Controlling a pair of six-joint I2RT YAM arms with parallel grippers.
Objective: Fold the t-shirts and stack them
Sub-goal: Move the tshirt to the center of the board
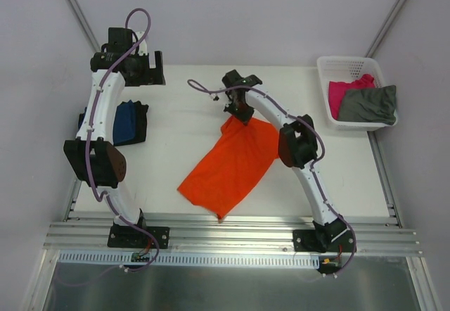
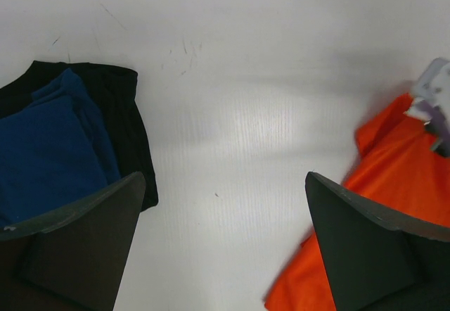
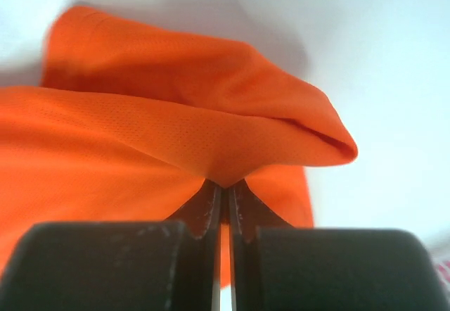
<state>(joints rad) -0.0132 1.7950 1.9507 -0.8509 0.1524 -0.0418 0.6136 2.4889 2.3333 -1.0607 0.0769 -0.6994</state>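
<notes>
Fold step, orange t-shirt (image 1: 232, 167), centre frame, spread loosely. Your right gripper (image 3: 225, 188) is pinched tight on its upper edge, arm reaching forward with the elbow bent. Next you likely let go of that edge. Left gripper (image 2: 223, 184) hangs wide open and empty at upper left, by the folded navy t-shirt (image 2: 49, 149).

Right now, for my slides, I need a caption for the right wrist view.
Right hand shut on a raised fold of the orange t-shirt, over the white table.
</notes>
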